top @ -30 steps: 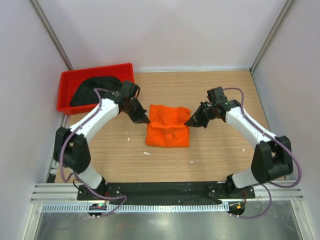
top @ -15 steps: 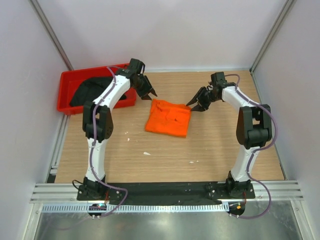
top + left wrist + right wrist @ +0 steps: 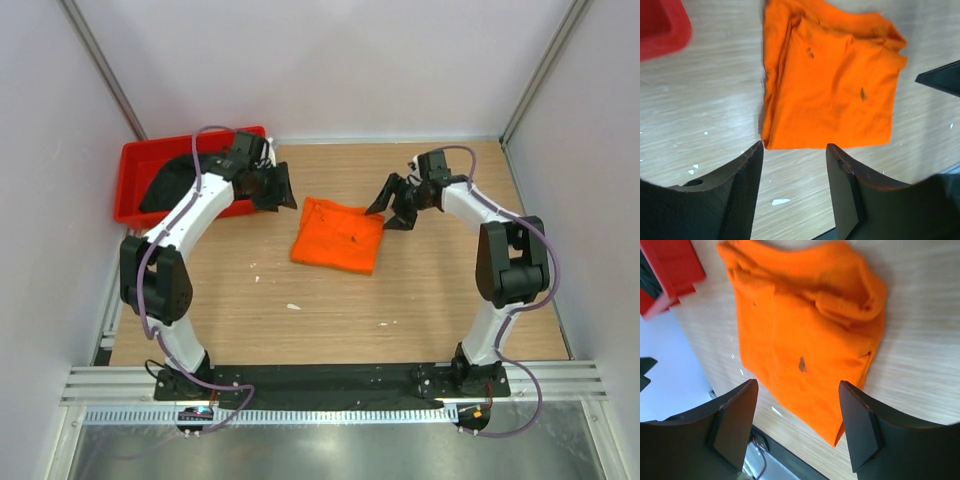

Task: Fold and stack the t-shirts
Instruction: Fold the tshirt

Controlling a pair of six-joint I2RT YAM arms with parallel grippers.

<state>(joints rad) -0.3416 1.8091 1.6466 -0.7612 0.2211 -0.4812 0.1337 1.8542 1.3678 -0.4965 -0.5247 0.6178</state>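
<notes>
The orange t-shirt (image 3: 338,235) lies folded into a rough square on the wooden table (image 3: 430,290), and fills both wrist views (image 3: 835,85) (image 3: 800,335). The black t-shirt (image 3: 170,183) sits bunched in the red bin (image 3: 150,148). My left gripper (image 3: 281,190) hovers open just off the orange shirt's far-left corner, its jaws (image 3: 794,147) apart over bare wood. Off the far-right corner my right gripper (image 3: 391,211) is open too, with its jaws (image 3: 797,385) spread above the shirt's edge. Neither holds anything.
The red bin stands at the far left of the table, its corner showing in both wrist views (image 3: 660,25) (image 3: 670,270). Small white flecks (image 3: 293,306) dot the wood nearer the arm bases. White walls enclose the table on three sides.
Both grippers were shut at the orange shirt's side edges a second ago. They have since let go, opened and swung toward the far side. The shirt now lies slightly turned.
</notes>
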